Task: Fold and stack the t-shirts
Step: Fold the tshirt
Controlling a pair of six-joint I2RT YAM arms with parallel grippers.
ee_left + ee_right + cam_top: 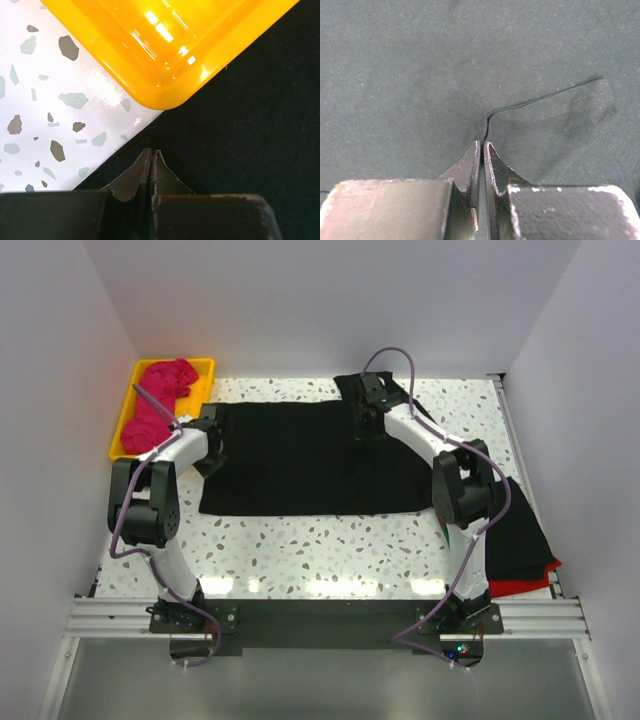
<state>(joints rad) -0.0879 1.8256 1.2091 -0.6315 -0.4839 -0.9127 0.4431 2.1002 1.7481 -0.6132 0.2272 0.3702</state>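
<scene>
Cloth, soft and limp: the black t-shirt [300, 455] lies spread across the table [300, 560]. The right gripper [483, 145] pinches a fold at its 1 o'clock edge. The left gripper [151, 152] is clenched at its 9 o'clock edge, beside the yellow tray [165, 60]. Edges should hold best.

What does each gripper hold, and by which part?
Both hold the black t-shirt: left gripper at its edge by the yellow tray, right gripper at its far edge.

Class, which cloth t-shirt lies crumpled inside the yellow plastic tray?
The magenta-pink cloth t-shirt, bunched in the yellow plastic tray; the large black t-shirt and the black-and-red pile lie on the speckled table.
</scene>
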